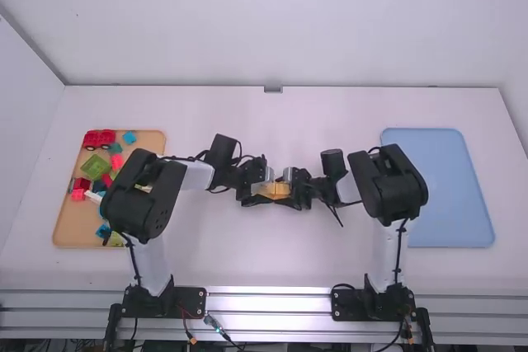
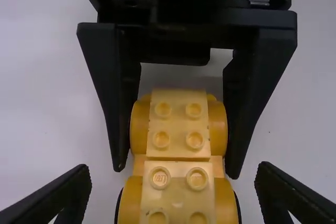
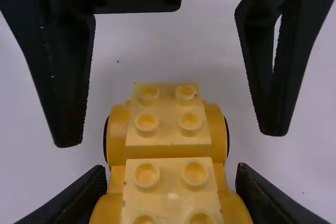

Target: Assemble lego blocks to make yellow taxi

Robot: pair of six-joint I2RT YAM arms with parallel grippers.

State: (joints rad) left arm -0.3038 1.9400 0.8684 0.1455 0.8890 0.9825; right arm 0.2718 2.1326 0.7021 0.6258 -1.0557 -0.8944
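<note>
"Two grippers at one small thing. What is the left gripper [image 1: 261, 190] doing?"

"It stands wide open, a finger on each side of one end of the yellow car [image 1: 275, 190], with a gap on both sides. It has hold of nothing."

"And the right gripper [image 1: 294, 192]?"

"Closed in on the opposite end, its fingers against the sides by the fenders. That one has the car."

"How is the car made up?"

"Rounded yellow fenders at both ends, dark wheels at the sides, and two pale yellow studded blocks, one [image 2: 178, 124] at the right gripper's end and the other [image 2: 177, 190] at the left gripper's end."

"Where is it all?"

"Between the two arms, near the middle of the white table [image 1: 272, 261]."

"Anything farther out?"

"On the left, an orange-tan tray [image 1: 70, 232] with a red toy vehicle [image 1: 99, 139] in its far corner, a small blue block [image 1: 129, 138] just beside that, and a green block [image 1: 96, 166] nearer the arms' bases. The left arm partly covers the tray. On the right lies a light blue tray [image 1: 450, 195], one side partly behind the right arm."
</note>
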